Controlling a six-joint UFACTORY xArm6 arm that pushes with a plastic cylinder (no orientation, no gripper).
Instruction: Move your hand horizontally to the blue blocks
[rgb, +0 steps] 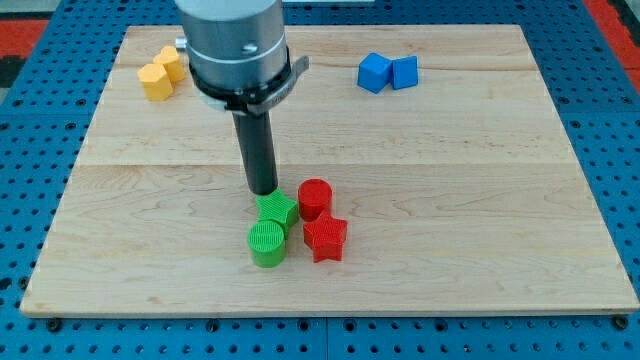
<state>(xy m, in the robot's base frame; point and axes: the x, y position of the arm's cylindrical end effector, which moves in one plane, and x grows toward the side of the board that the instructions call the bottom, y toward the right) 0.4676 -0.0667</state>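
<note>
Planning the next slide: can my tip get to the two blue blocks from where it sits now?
Probably yes. My tip sits just above the green star block; bare wooden board lies between it and the two blue blocks toward the view's top right.

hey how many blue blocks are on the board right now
2. One blue block and a second blue block sit touching side by side near the view's top right. My tip is far off, beside the green star block. None appear hidden.
</note>
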